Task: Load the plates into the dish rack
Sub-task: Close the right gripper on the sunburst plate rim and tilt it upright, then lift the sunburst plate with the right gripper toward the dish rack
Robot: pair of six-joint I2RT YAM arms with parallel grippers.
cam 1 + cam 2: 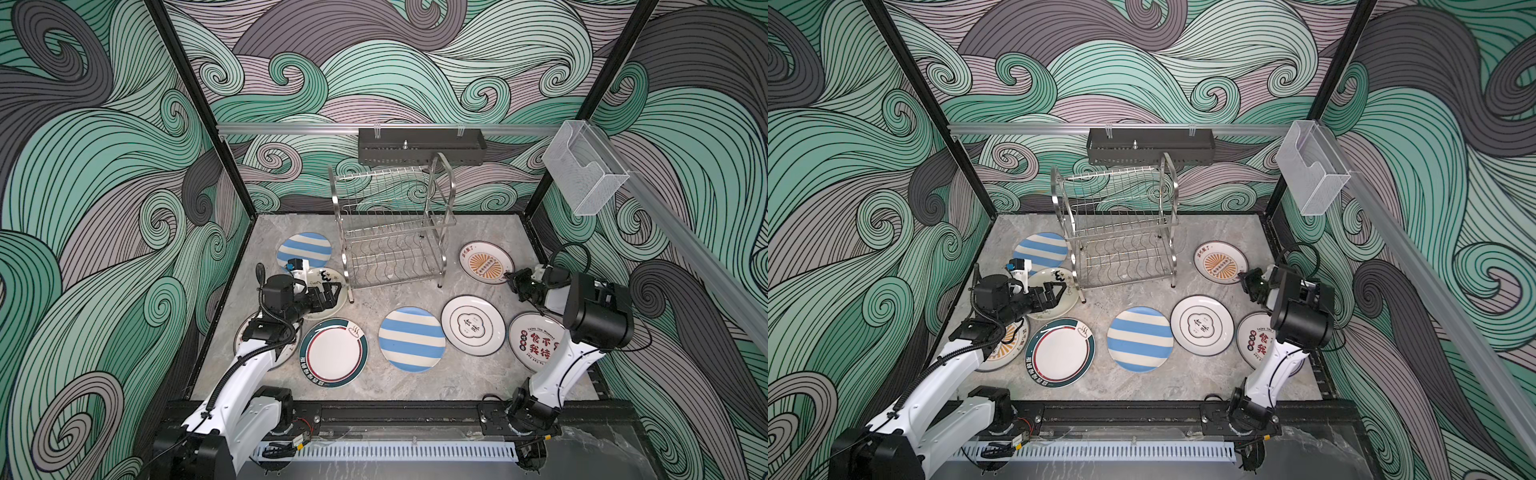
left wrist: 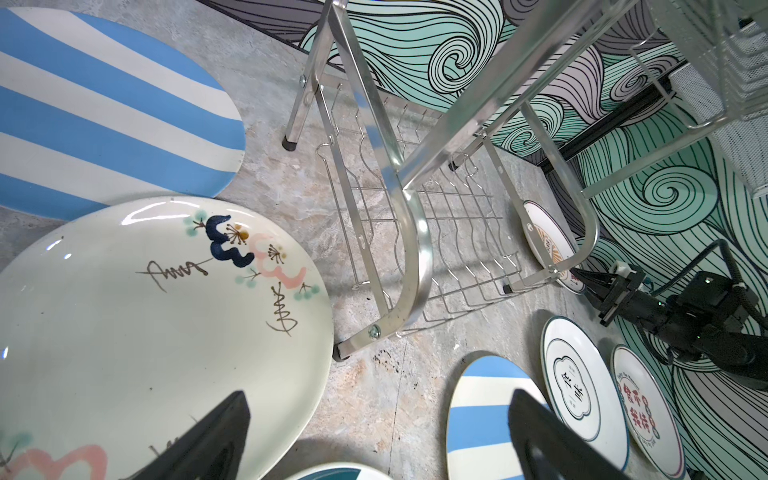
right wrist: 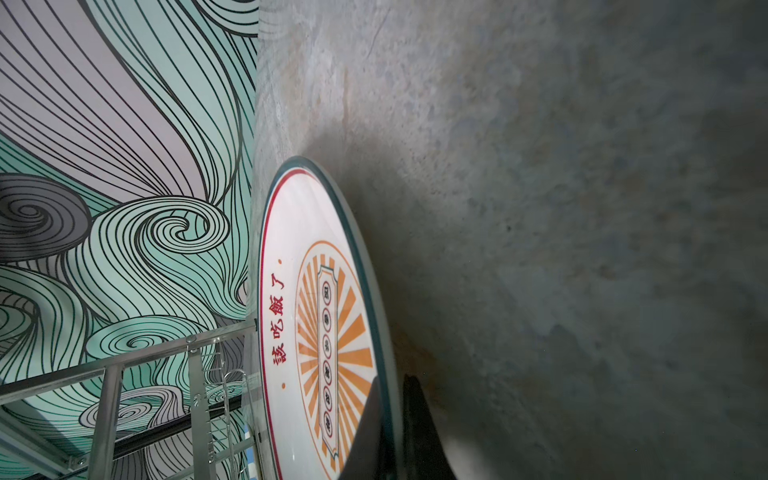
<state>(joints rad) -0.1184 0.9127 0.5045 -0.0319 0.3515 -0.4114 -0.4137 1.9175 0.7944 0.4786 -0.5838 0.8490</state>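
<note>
The steel dish rack stands with no plates in it at the back middle of the table. Several plates lie flat around it. My right gripper is shut on the near rim of the orange sunburst plate, to the right of the rack. The left gripper hangs open with nothing in it, over the edge of the cream cartoon plate by the rack's front left foot. Two blue-striped plates and a teal-rimmed plate lie nearby.
A white plate with a cloud emblem lies to the left of one with red characters, which is partly under the right arm. Another sunburst plate is half hidden by the left arm. A black perforated tray and a white wire-mesh box hang on the rails.
</note>
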